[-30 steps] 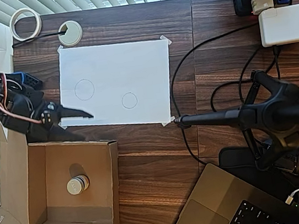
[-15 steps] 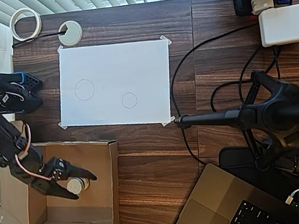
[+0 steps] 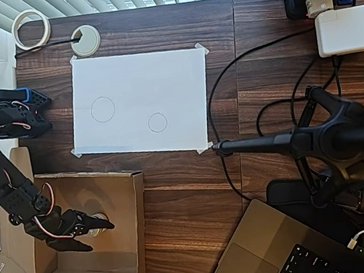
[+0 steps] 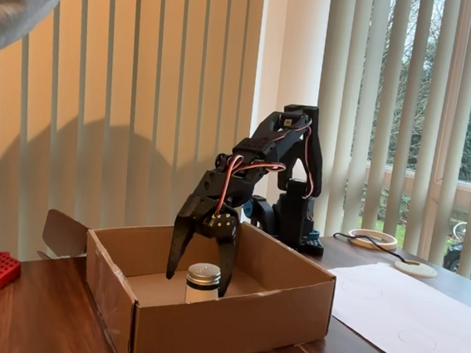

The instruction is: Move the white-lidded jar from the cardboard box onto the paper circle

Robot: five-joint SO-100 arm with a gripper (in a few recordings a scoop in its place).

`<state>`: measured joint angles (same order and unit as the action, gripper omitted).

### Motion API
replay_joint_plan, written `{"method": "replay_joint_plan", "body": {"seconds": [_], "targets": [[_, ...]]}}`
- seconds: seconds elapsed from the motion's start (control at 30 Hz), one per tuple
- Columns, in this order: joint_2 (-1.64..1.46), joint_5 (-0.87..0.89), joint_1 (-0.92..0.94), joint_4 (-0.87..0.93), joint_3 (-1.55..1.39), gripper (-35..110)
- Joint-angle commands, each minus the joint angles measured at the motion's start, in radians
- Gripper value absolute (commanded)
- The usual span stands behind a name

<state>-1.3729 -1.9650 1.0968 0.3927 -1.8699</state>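
With our black two-finger gripper (image 4: 202, 275) spread wide astride the small white-lidded jar (image 4: 203, 283) in the shallow brown cardboard box (image 4: 230, 320), gripping nothing, we should lower squarely before closing.

The worktop (image 3: 177, 198) is dark wood-grain with a faint sheen, its planks streaked lengthwise. The cardboard box (image 4: 230, 318), at the lower left of the overhead view, is matt brown corrugated board — rough at the cut edges. The white-lidded jar (image 4: 203, 283) looks smooth, its lid pale and flat, its sides white. The gripper (image 4: 199, 283) is black plastic (slightly glossy where the light catches it). The taped-down paper sheet (image 3: 160, 78) is plain matt white — the paper circle (image 3: 158, 122) a thin pencil line.
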Motion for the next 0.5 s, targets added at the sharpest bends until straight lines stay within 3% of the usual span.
{"method": "replay_joint_plan", "body": {"seconds": [0.0,0.47], "targets": [[-0.025,-0.017,0.017,0.041,0.084,41],[0.006,-0.018,0.011,0.092,0.091,39]]}}
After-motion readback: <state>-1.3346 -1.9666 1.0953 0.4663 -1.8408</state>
